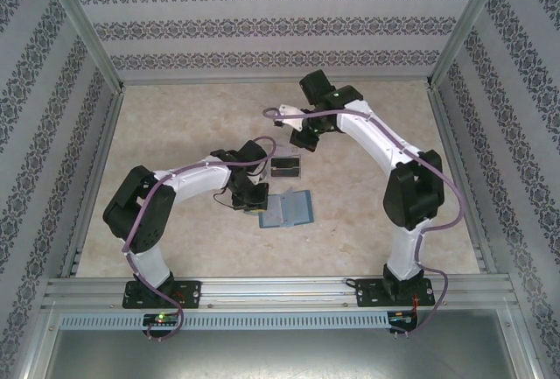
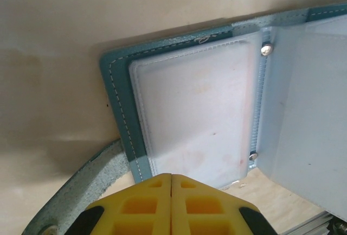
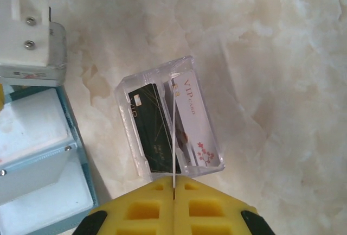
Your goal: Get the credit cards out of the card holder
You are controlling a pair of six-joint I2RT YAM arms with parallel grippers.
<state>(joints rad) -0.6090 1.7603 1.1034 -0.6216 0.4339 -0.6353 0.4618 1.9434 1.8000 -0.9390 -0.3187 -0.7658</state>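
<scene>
Holder: the holder point(image 1: 287, 210) lay open and flat on the desk point(image 3: 271, 56), mid-desk, just to the right of the left hand point(image 2: 171, 191).
Sleeve: its frosted sleeve point(image 2: 195, 110) showed faint reddish marks; I could not tell whether a card was inside it.
Cards out: a dark card point(image 3: 152, 132) and a pale card point(image 3: 192, 115) stood in the clear box point(image 3: 157, 72), just beyond the holder.
Card in hand: a thin card point(image 3: 173, 137), seen edge-on, ran from between the right hand's pads up between those two cards.
Right hand: the right hand point(image 3: 173, 191) was pinched narrow on that thin card, directly over the box.
Left hand: its pads were pressed together at the sleeve's near edge, apparently with nothing between them; it seemed to be steadying the holder, though contact could not be confirmed.
Step in hand: probably dropping the gripped card into the box.
Doing it well: keep the card upright and in line with the gap between the two standing cards, lower it until its bottom edge is inside the walls, and only then part the pads.
Risk: a tilted card could catch the box rim or knock over the standing cards, and the light box could slide on the smooth desk.
Afterwards: check the sleeve for a remaining card, with the left hand holding the holder flat.
</scene>
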